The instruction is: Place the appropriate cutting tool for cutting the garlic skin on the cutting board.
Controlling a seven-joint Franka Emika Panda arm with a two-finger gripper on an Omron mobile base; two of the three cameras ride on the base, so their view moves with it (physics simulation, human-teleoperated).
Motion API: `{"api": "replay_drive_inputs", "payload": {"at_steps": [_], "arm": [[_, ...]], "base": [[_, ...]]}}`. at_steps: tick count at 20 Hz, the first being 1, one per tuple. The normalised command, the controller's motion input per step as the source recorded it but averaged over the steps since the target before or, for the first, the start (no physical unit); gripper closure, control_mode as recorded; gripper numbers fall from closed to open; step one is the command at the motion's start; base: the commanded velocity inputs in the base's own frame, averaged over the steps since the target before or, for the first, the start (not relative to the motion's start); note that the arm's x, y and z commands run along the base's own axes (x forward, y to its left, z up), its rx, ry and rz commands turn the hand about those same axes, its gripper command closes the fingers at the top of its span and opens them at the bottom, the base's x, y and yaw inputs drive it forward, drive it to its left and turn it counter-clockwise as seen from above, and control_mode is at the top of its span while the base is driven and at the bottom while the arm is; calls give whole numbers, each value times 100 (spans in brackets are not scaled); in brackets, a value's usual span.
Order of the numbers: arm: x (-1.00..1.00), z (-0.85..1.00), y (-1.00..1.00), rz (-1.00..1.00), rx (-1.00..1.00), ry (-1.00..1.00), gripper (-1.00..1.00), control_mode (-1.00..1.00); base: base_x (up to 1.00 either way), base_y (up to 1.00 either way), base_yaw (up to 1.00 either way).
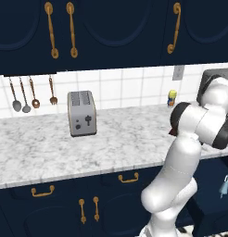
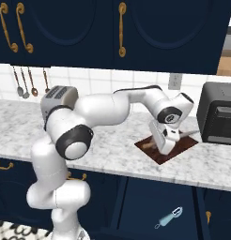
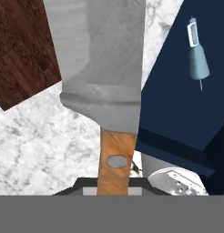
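Left base view, left to right: utensils [image 1: 32, 95] hang on the wall, a toaster [image 1: 81, 112] stands on the marble worktop [image 1: 41, 148], and a small bottle [image 1: 172, 98] sits by the backsplash. The arm's elbow blocks the board area at the right. A pale blue peeler [image 1: 224, 186] shows low right, in an open drawer below the worktop edge.

Right base view, left to right: the toaster is partly behind the arm. The gripper [image 2: 165, 140] hangs low over the board [image 2: 180, 149], and the toaster oven [image 2: 218, 112] stands just beside the board's right end. The peeler [image 2: 169, 218] is down below the worktop, well apart from the board. Garlic is not made out; too small or hidden by the hand.

Hand view: the gripper is closed on the brown handle of a knife [image 3: 104, 82]. Its wide grey blade points away from the camera. The board [image 3: 22, 50] corner is at upper left and the blade lies just beside it, mostly over marble. The peeler [image 3: 197, 57] is at upper right.

Progress, judged: the knife is picked up and carried to the board, so most is done. Left to do: shift the blade over the board, set it down, release. Contact with the board cannot be told.

Hand view gives the grasp and the blade; right base view gives the board's place on the worktop; left base view gives neither.
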Motion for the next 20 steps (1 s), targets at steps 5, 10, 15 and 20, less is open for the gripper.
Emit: {"api": "replay_drive_inputs", "payload": {"at_steps": [5,10,15,20], "arm": [[63,-37,-23,5,0,0,100,-100],[59,-30,-25,3,3,0,100,-100],[49,-50,2,1,1,0,100,-100],[34,-67,14,0,0,0,100,-100]], "base": [[0,0,0],[0,0,0],[0,0,0],[0,0,0]]}}
